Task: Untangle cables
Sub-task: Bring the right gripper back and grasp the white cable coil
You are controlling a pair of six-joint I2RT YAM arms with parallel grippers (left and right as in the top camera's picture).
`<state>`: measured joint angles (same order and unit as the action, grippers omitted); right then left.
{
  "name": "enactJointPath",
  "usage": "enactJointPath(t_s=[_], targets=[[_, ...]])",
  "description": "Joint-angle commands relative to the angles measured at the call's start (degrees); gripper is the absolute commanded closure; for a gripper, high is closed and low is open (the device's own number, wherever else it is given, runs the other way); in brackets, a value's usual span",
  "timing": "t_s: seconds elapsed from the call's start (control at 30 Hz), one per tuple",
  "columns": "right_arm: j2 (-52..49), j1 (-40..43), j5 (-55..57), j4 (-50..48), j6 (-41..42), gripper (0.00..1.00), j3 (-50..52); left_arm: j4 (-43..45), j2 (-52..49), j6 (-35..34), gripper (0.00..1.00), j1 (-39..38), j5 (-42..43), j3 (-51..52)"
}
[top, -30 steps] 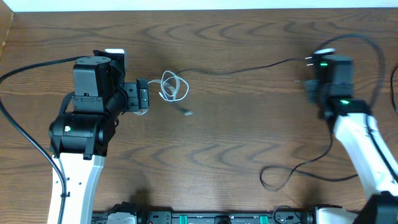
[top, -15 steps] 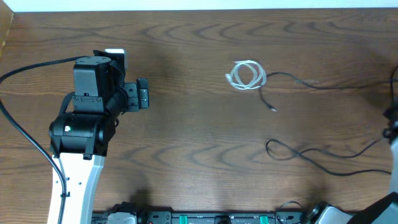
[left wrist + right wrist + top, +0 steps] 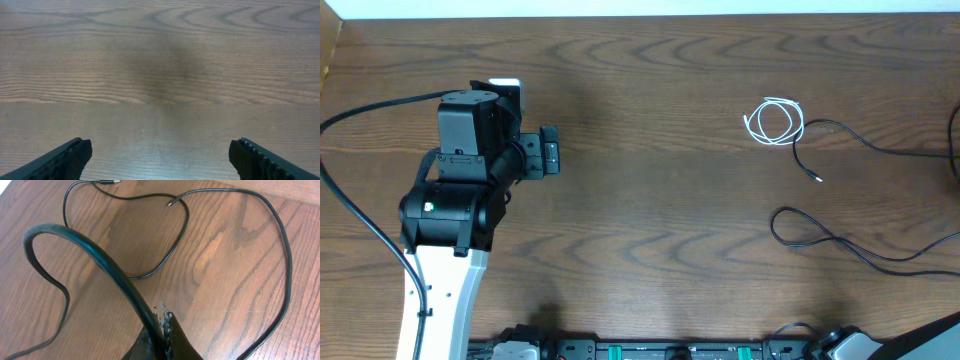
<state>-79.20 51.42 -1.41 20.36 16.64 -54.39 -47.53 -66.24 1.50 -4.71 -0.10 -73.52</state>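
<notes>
Wood table point(image 3: 650, 250), white cable point(image 3: 775, 120) beside black cable point(image 3: 186, 220) — left end effector point(image 3: 549, 155) open, right end effector point(image 3: 163, 317) closed.

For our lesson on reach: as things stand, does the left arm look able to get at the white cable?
Probably not. Nothing blocks the way across the table, but the white cable sits far from the open left gripper, likely beyond its stretch.
</notes>
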Motion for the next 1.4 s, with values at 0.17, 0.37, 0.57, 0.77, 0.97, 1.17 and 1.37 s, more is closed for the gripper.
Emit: enactJointPath(t_s=[0.17,0.37,0.57,0.77,0.97,1.17,1.37], targets=[[0.5,0.0,4.9,1.0,1.6,0.12,-0.7,0.0,0.0,0.3,0.07,0.0,0.1,-0.5],[0.5,-0.6,-2.9,3.1,0.8,0.01,-0.7,0.0,0.0,0.3,0.07,0.0,0.1,-0.5],[0.5,-7.7,-27.5,2.6,-14.1,0.01,-0.7,0.0,0.0,0.3,0.08,0.0,0.1,-0.5],[-0.9,-21.5,-27.4,1.2,-17.2,0.02,-0.6,0.0,0.0,0.3,0.08,0.0,0.1,-0.5],[-8.6,-32.3,-26.6,-5.8,-16.9,0.06,-0.6,0.0,0.0,0.3,0.07,0.0,0.1,-0.5],[-20.8,-40.0,-26.6,-17.7,-17.1,0.04,-0.6,0.0,0.0,0.3,0.07,0.0,0.1,-0.5],[-30.0,-44.0,-26.6,-30.8,-21.4,0.09,-0.6,0.0,0.0,0.3,0.08,0.0,0.1,-0.5]])
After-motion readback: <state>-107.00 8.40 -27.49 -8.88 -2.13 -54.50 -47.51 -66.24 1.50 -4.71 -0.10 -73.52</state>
